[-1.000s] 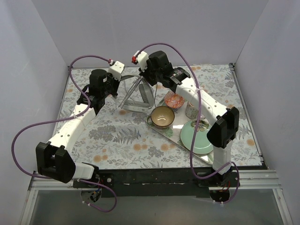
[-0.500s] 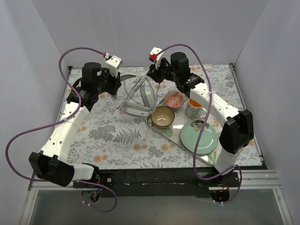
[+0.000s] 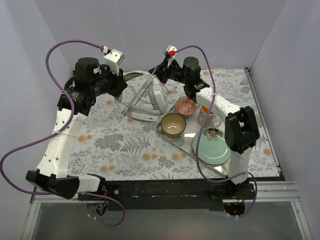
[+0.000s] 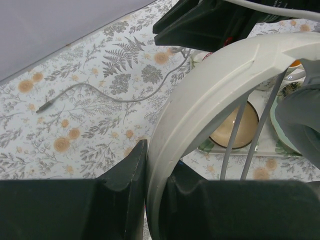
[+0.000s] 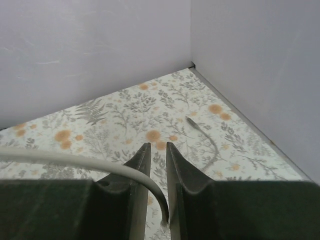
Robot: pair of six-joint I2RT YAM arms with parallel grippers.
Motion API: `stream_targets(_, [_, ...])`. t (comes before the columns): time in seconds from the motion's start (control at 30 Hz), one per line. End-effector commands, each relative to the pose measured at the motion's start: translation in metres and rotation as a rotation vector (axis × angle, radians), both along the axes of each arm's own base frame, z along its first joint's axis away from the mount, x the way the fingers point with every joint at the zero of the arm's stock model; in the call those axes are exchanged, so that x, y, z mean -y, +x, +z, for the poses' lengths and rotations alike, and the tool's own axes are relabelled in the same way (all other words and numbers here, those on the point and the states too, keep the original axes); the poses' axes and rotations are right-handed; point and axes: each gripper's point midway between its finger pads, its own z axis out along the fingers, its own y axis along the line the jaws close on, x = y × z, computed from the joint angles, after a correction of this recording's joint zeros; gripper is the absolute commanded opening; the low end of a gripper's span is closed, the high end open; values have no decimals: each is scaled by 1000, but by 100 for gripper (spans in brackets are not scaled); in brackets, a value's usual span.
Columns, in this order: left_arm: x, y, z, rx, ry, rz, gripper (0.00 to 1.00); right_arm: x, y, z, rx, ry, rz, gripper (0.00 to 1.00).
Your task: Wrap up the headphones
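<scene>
The light grey headphones (image 3: pixel 146 114) hang tilted at the back middle of the table, with the lower earcup well above the cloth. My left gripper (image 3: pixel 121 91) is shut on the wide white headband (image 4: pixel 215 90), which fills the gap between the jaws (image 4: pixel 157 156). My right gripper (image 3: pixel 161 75) is just right of the headband top. In the right wrist view its jaws (image 5: pixel 156 146) are nearly closed, with the thin grey cable (image 5: pixel 100 164) running down between them. The cable's loose end (image 4: pixel 46 106) lies on the cloth by the back wall and also shows in the right wrist view (image 5: pixel 200 129).
A metal tray (image 3: pixel 184 142) lies right of the headphones. It holds a brown bowl (image 3: pixel 173 124), a patterned bowl (image 3: pixel 186 106), a mug (image 3: pixel 206 116) and a green plate (image 3: pixel 212 146). The back wall and corner are close behind both grippers.
Both arms have risen and moved back. The left gripper lifted the headband up. The right gripper moved towards the back wall with the cable.
</scene>
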Motion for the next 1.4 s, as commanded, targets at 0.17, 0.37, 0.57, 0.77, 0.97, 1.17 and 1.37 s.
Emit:
stream_targets(0.17, [14, -15, 116, 165, -270, -3, 0, -28, -7, 3, -76, 166, 103, 33])
stream_targets(0.37, [10, -20, 172, 278, -365, 24, 0, -50, -3, -31, -89, 103, 54, 38])
stream_targets(0.57, [6, -29, 210, 352, -442, 35, 0, -58, 7, -62, -138, 74, 26, 38])
stream_targets(0.77, [-2, -24, 227, 391, -492, 96, 0, -72, 9, -89, -195, 33, 32, 39])
stream_targets(0.97, [-19, -7, 237, 421, -540, 222, 0, -72, 5, -122, -247, -29, 40, 32])
stream_targets(1.17, [-18, 4, 244, 414, -597, 248, 0, -73, -5, -135, -238, -64, 41, 10])
stream_targets(1.37, [-35, 31, 242, 449, -603, 378, 0, -75, -21, -156, -228, -216, 7, 1])
